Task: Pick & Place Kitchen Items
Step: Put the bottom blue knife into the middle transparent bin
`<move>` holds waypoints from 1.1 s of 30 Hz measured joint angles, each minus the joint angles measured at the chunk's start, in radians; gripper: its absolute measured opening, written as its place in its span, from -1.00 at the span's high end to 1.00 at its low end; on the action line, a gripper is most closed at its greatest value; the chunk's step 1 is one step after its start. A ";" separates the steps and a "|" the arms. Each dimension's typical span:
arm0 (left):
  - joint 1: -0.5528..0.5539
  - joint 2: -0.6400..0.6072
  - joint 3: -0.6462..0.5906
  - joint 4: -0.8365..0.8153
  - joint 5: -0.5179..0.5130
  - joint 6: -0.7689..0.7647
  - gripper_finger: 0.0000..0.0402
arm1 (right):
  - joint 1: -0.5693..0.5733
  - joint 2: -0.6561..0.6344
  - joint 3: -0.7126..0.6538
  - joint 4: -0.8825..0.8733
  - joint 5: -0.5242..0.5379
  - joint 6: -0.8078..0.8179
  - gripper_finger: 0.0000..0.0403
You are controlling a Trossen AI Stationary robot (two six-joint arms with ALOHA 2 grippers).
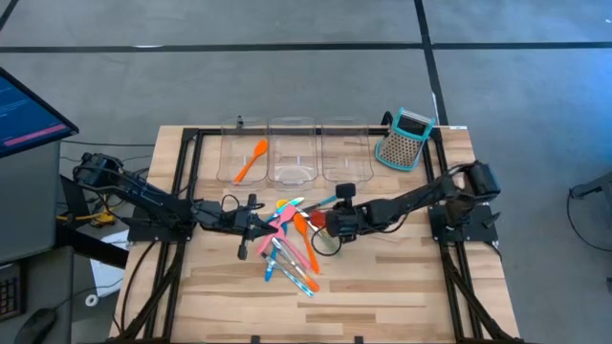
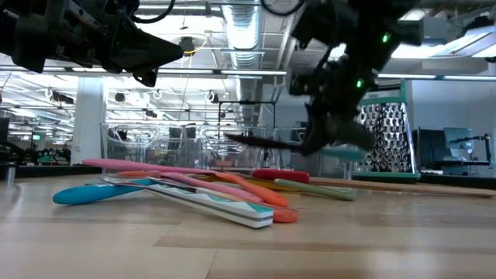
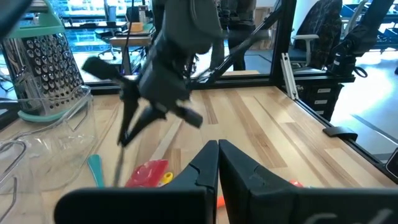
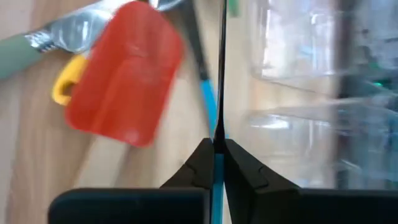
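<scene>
Right gripper (image 1: 337, 222) is clamped on a thin black piece (image 2: 260, 142), lifted clear of the utensil pile (image 1: 287, 244), likely for transfer to the clear bins (image 1: 292, 153) beyond the pile. Left gripper (image 1: 251, 222) waits beside the pile, fingers closed and empty.

— Home kitchen?
— No. Robotics lab or workshop: bare concrete floor (image 1: 287, 76) around the wooden table (image 1: 382, 287), exposed ceiling ducts (image 2: 240, 31) beyond it, office chairs (image 3: 323, 37) behind, a monitor (image 1: 24, 110) beside it.
</scene>
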 joint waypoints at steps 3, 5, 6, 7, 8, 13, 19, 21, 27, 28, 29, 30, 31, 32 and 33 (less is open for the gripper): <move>0.000 0.000 0.000 0.000 0.000 0.000 1.00 | 0.004 -0.061 0.008 -0.020 0.007 0.002 0.95; 0.000 0.000 0.000 0.000 0.000 0.000 1.00 | 0.010 -0.111 0.008 -0.025 0.022 0.002 0.95; 0.000 0.000 0.000 0.000 0.000 0.000 1.00 | 0.013 -0.134 0.009 -0.026 0.031 0.002 0.95; 0.000 0.000 0.000 0.000 0.000 0.000 1.00 | 0.015 -0.153 0.009 -0.024 0.038 0.002 0.95; 0.000 0.000 0.000 0.000 0.000 0.000 1.00 | 0.019 -0.174 0.009 -0.027 0.049 0.002 0.95; 0.000 0.000 0.000 0.000 0.000 0.000 1.00 | 0.047 -0.266 0.009 -0.028 0.135 0.023 0.95; 0.000 0.000 0.000 0.000 0.000 0.000 1.00 | 0.086 -0.350 0.010 -0.028 0.216 0.097 0.95; 0.000 0.000 0.000 0.000 0.000 0.000 1.00 | 0.097 -0.364 0.010 -0.020 0.226 0.142 0.95; 0.000 0.000 0.000 0.002 0.000 0.000 1.00 | 0.139 -0.373 0.010 0.013 0.234 0.197 0.95; 0.000 0.000 0.000 0.002 0.000 0.000 1.00 | 0.144 -0.371 0.010 0.025 0.235 0.197 0.95; 0.000 0.000 0.000 0.003 0.000 0.000 1.00 | 0.147 -0.370 0.010 0.030 0.235 0.197 0.95; 0.000 0.000 0.000 0.003 0.000 0.000 1.00 | 0.149 -0.369 0.010 0.030 0.235 0.197 0.95; 0.000 0.000 0.000 0.004 0.000 0.000 1.00 | 0.150 -0.369 0.010 0.031 0.236 0.197 0.95; 0.000 0.000 0.000 0.005 0.000 0.000 1.00 | 0.150 -0.369 0.010 0.032 0.236 0.197 0.95; 0.000 0.000 0.000 0.006 0.000 0.000 1.00 | 0.149 -0.369 0.010 0.031 0.237 0.197 0.95</move>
